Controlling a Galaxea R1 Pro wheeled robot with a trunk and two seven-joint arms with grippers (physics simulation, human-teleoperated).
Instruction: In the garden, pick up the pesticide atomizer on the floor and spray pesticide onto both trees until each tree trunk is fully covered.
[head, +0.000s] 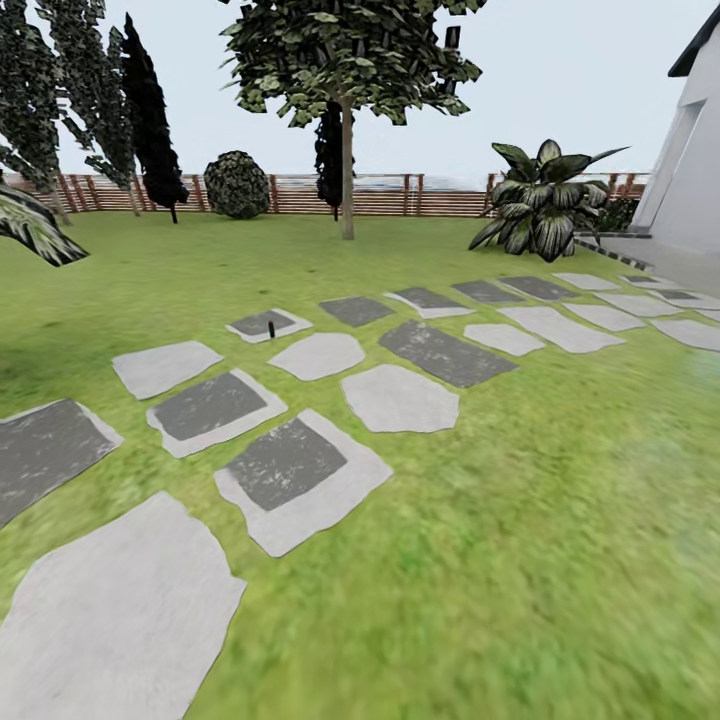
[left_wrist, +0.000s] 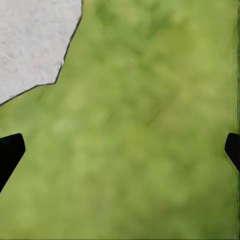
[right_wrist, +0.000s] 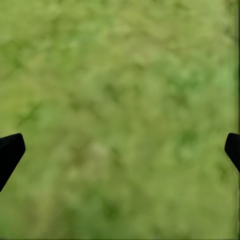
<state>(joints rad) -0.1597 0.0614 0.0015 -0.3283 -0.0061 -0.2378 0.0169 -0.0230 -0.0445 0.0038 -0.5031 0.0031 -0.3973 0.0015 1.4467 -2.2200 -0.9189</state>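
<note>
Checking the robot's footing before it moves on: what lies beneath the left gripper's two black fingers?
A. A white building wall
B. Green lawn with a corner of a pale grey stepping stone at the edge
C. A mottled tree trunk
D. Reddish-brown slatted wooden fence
B: in the left wrist view the black fingers of the open left gripper frame green lawn, with a pale grey stepping stone at one corner.
</note>
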